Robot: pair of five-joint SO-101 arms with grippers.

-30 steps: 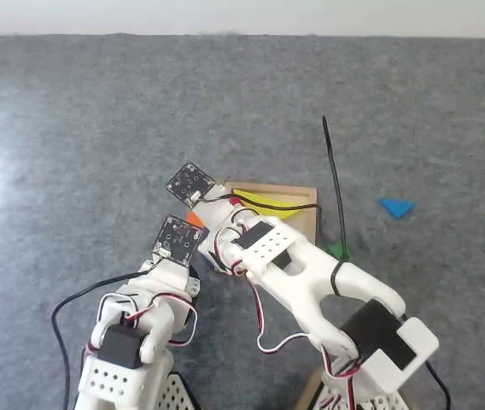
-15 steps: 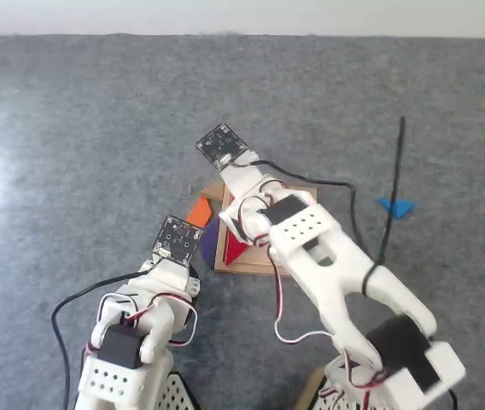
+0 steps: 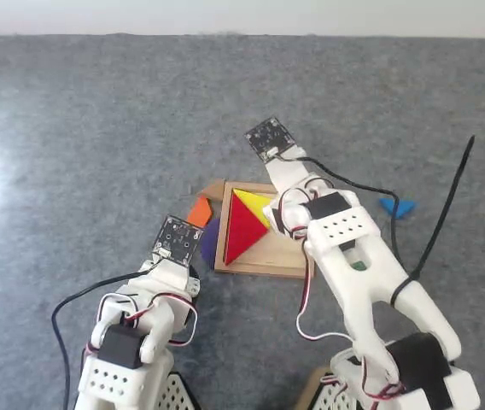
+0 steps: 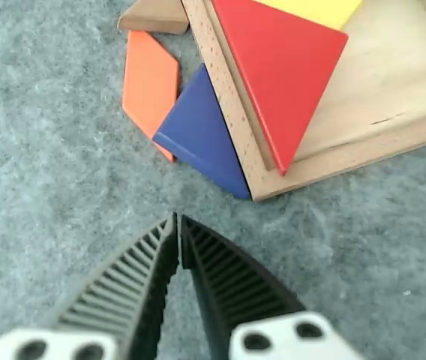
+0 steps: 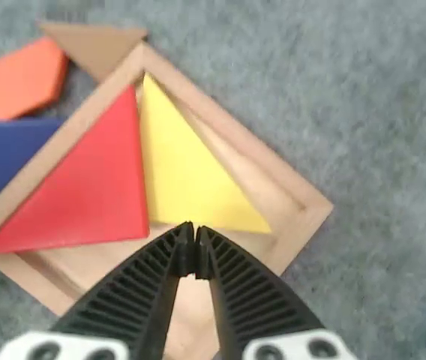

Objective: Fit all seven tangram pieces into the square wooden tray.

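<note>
High view: square wooden tray (image 3: 260, 269) holds red triangle (image 3: 241, 226) and yellow triangle (image 3: 255, 205). Orange parallelogram (image 3: 198, 210), dark-blue triangle (image 3: 212, 229) and tan triangle (image 3: 213, 189) lie beside it, light-blue triangle (image 3: 396, 206) well apart. Left end effector (image 4: 177, 221) and right end effector (image 5: 193, 229) clenched, empty.

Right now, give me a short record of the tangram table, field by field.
In tray: red triangle and yellow triangle, side by side in the wooden tray
Outside, beside tray: orange parallelogram, dark blue piece, brown triangle
Farther off: light blue triangle
Left gripper: shut, empty, near dark blue piece
Right gripper: shut, empty, over tray
</note>
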